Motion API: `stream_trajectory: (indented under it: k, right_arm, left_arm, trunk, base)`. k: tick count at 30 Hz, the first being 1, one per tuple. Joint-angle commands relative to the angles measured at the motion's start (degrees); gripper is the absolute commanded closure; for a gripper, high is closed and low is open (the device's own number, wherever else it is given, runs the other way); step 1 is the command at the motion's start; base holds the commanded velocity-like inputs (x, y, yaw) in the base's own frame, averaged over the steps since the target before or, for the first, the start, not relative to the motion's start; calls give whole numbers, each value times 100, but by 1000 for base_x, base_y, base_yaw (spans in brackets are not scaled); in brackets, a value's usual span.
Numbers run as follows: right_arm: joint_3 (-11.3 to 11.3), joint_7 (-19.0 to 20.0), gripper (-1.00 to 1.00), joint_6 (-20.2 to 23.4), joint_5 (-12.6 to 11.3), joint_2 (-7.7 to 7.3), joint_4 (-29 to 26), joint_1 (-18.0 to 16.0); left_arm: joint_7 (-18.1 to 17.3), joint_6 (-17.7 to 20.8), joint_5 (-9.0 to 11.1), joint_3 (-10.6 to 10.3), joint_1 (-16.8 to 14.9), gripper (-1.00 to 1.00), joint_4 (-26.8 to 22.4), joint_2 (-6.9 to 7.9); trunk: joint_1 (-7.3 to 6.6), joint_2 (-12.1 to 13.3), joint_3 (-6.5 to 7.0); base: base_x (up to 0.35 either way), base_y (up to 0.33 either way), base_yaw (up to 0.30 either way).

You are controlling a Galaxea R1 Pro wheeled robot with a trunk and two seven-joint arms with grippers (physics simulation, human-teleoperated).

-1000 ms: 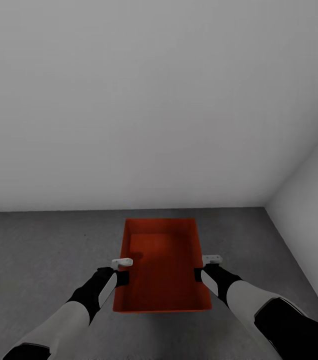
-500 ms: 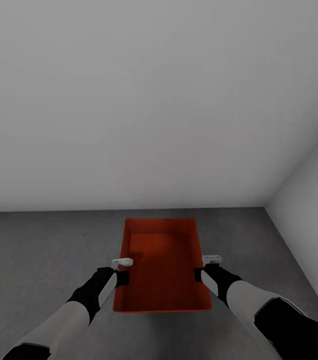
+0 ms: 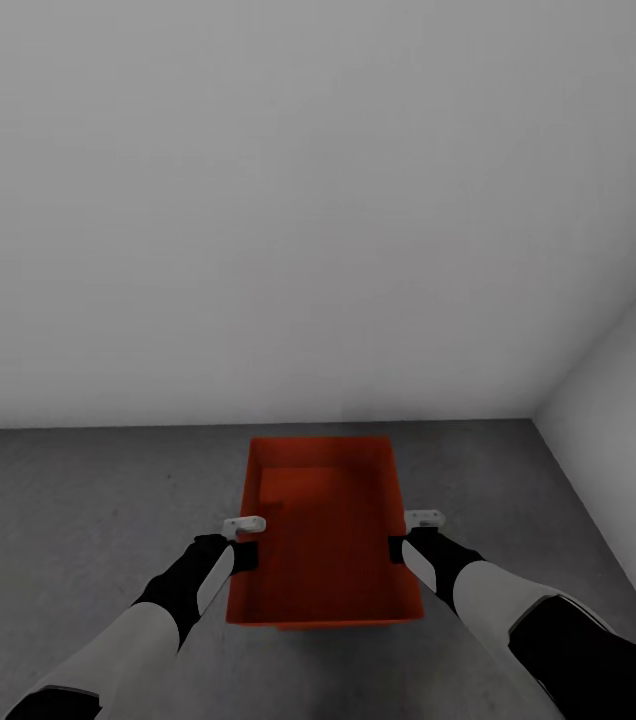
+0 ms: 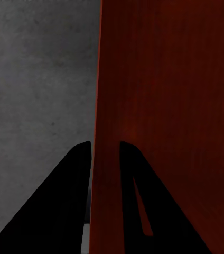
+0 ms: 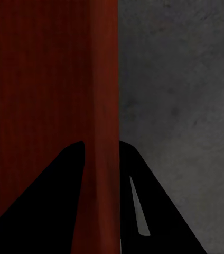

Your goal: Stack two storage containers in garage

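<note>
One red-orange storage container (image 3: 323,530) sits between my two arms, low over the dark grey concrete floor (image 3: 78,500) of the garage. My left gripper (image 3: 246,553) is shut on its left wall and my right gripper (image 3: 398,548) is shut on its right wall. The left wrist view has the left gripper (image 4: 105,144) with one finger on each side of the container's wall (image 4: 165,106). In the right wrist view the right gripper (image 5: 100,143) straddles the container's other wall (image 5: 43,79) the same way. The container is empty. I cannot tell whether it touches the floor.
A plain pale grey wall (image 3: 258,200) rises just beyond the container. A second wall (image 3: 628,380) meets it at a corner on the right. Bare concrete (image 4: 38,79) spreads to the left of the container, and a narrower strip (image 5: 180,79) to its right.
The line where wall meets floor sits slightly lower in the picture, so the camera has shifted a little. Both grippers keep their hold on the container.
</note>
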Motion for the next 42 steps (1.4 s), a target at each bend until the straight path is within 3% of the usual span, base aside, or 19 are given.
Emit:
stream_trajectory:
  k: [1, 17, 42]
  right_arm:
    - [-115, -52, 100, 17, 144, -5, -23, -5]
    - [-120, -52, 100, -18, 141, -5, -22, -5]
    - [-120, -52, 100, -18, 143, -12, -22, -5]
  left_arm:
    - [83, 50, -51, 16, 0, 100, 1, 11]
    - [83, 50, -51, 15, 0, 100, 1, 11]
    - [83, 50, -51, 14, 0, 100, 1, 11]
  trunk:
    - [1, -6, -6]
    - [1, -6, -6]
    - [1, -6, -6]
  base:
    - [2, 0, 0]
    - [0, 0, 154]
    - [0, -69, 5]
